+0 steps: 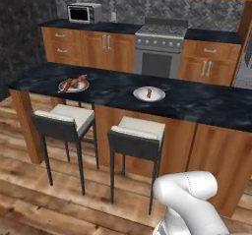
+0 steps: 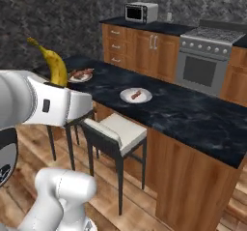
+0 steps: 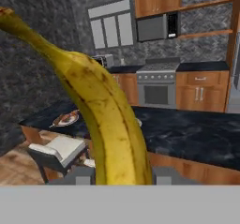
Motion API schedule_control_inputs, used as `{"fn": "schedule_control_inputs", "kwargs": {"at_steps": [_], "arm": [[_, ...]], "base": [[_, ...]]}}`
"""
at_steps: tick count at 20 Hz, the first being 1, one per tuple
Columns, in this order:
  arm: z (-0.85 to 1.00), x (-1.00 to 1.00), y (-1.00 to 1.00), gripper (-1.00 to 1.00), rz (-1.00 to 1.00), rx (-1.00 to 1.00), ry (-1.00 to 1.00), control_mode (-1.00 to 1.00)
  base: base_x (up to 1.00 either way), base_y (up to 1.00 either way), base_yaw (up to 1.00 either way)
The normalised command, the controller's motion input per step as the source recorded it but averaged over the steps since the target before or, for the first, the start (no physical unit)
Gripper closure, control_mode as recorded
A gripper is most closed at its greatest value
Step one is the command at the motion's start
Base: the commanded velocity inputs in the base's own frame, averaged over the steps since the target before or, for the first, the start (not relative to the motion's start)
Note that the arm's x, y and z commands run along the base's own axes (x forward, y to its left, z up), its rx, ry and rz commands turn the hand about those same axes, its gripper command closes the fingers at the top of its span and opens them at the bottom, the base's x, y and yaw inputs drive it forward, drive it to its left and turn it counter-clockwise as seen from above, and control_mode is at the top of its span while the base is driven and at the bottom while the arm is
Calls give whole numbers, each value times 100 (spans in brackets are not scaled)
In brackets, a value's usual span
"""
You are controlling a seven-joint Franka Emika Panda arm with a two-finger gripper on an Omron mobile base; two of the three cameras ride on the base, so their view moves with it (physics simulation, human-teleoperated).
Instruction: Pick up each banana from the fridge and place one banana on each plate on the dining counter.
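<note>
Nearest, the jaws are clamped on a banana [image 3: 110,120] that stands upright above the wooden floor [image 1: 29,199]. Two stools [image 1: 138,135] front the long black table [image 1: 206,106], carrying two plates [image 1: 149,94] of brown food. Far behind stand wooden cabinets [image 1: 106,49], oven [image 1: 160,52], microwave [image 1: 83,13]

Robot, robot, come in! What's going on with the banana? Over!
Gripper shut on banana, held up short of the dining counter. Two plates waiting, each already carrying brown food. Stools along the counter's near side.
</note>
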Motion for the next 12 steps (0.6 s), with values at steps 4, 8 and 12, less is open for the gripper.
{"fn": "schedule_control_inputs", "kwargs": {"at_steps": [4,8,12], "arm": [[0,0,0,100,0,0,0,100],[0,0,0,100,0,0,0,100],[0,0,0,100,0,0,0,100]], "base": [[62,68,-59],[70,69,-59],[89,59,-45]]}}
